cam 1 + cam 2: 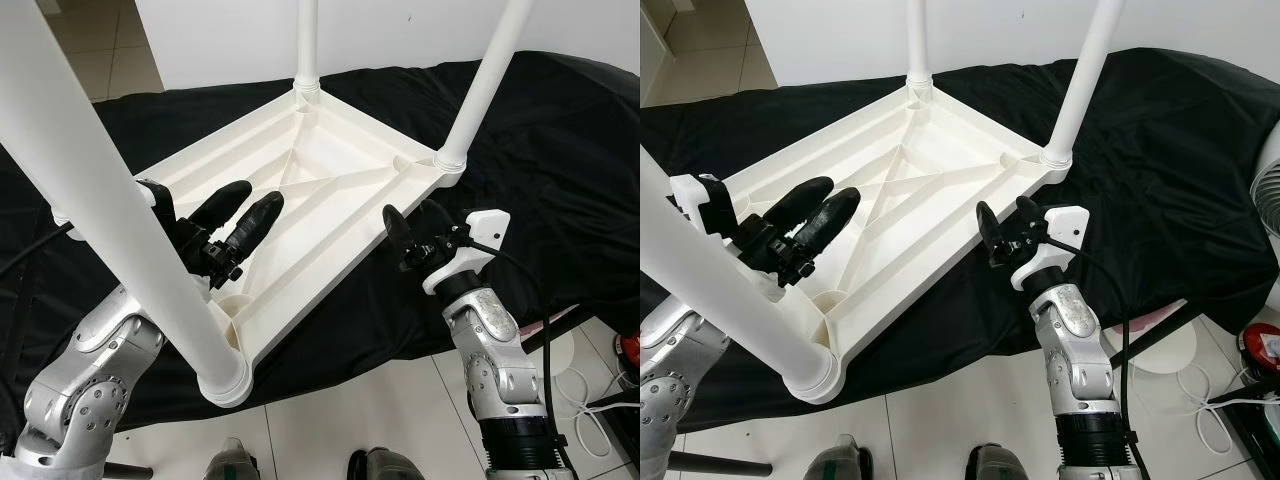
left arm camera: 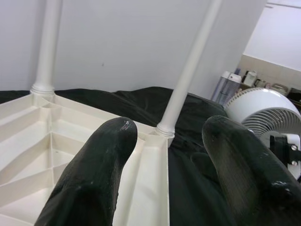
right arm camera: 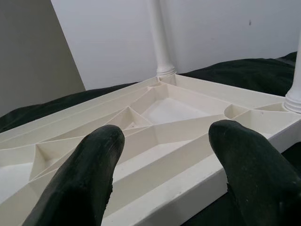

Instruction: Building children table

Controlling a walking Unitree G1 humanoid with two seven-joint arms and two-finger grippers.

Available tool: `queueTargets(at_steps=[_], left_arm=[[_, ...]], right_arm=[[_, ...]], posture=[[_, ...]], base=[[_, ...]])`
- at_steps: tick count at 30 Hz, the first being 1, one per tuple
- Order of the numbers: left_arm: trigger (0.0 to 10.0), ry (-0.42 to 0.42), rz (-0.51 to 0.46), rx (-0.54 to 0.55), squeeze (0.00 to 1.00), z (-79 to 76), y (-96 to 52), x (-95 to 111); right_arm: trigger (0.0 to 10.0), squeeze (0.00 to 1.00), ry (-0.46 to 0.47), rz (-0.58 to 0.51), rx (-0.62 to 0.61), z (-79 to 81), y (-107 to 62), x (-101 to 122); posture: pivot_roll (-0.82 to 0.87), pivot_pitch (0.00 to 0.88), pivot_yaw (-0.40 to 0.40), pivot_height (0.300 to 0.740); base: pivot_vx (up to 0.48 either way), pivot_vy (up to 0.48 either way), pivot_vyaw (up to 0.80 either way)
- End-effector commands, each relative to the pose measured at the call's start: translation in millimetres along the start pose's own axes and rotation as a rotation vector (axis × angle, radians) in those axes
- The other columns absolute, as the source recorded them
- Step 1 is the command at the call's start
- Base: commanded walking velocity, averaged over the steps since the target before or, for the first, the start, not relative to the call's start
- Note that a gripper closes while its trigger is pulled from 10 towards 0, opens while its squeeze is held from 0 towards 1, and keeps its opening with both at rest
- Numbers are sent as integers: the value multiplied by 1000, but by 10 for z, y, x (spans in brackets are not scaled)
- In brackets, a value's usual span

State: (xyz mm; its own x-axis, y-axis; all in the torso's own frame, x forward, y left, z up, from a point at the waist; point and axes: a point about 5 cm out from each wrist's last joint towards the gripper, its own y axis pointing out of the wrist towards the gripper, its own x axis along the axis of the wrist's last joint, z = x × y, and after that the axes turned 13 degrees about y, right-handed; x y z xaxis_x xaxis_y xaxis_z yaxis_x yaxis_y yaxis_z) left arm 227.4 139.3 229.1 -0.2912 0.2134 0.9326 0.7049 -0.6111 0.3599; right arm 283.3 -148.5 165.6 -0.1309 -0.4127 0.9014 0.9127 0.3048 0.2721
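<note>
The upside-down white plastic ribbed children's table [image 1: 300,190] lies on a black cloth-covered worktop [image 1: 560,150], its legs pointing up. The left gripper [image 1: 245,213] hovers over the ribbed underside, fingers spread wide and empty. The right gripper [image 1: 1000,232] waits just beside the table's edge, fingers wide too.

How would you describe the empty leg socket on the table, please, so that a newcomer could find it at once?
Start from the black cloth and the upturned white tabletop on it. Go to the left corner, partly hidden behind the big leg; the socket is at that corner, below the left gripper. It holds no leg.
</note>
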Motion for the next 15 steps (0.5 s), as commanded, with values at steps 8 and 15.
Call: queueTargets(at_steps=[8,15], left_arm=[[10000,6,66,74,0,-17,-31,-22],[10000,159,154,10,0,219,-102,-110]], right_arm=[[10000,0,19,25,2,23,19,-86],[10000,0,18,29,7,16,51,-96]], posture=[[134,80,25,740],[149,73,9,740]], base=[[0,0,0],[0,0,0]])
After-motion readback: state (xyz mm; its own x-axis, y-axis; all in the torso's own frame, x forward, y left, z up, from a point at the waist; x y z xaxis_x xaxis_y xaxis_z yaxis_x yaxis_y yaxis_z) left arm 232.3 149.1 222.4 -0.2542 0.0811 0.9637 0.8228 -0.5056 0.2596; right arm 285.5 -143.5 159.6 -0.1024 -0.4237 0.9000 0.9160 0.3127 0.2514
